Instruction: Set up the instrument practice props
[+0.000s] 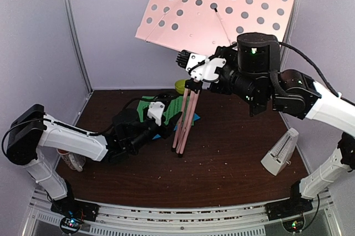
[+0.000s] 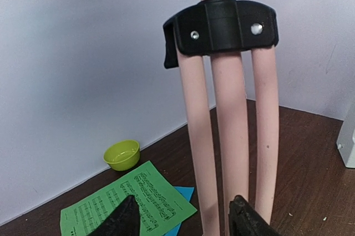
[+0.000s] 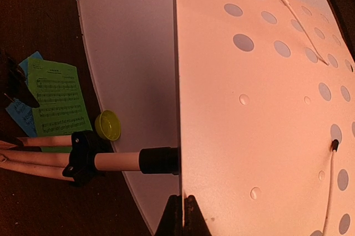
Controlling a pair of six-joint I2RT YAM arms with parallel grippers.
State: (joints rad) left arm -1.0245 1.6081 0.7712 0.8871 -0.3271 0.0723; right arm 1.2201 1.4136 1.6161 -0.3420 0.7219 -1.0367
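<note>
Apparently clamps stand (image 1: 213,11) at desk edge with right gripper (image 3: 183,214), fingers mostly cropped; feet on table (image 1: 233,175) centre. Spreads left gripper (image 2: 186,217) open near legs. Shows blue sheet (image 2: 182,194) only in part under green sheet (image 2: 130,203).

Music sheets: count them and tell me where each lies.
2. The green sheet lies flat on the table beside the music stand; the blue sheet lies under it, partly covered. Others could be hidden beneath.

Top camera looks down from behind; both close wrist cameras share the music stand (image 2: 227,108).
</note>
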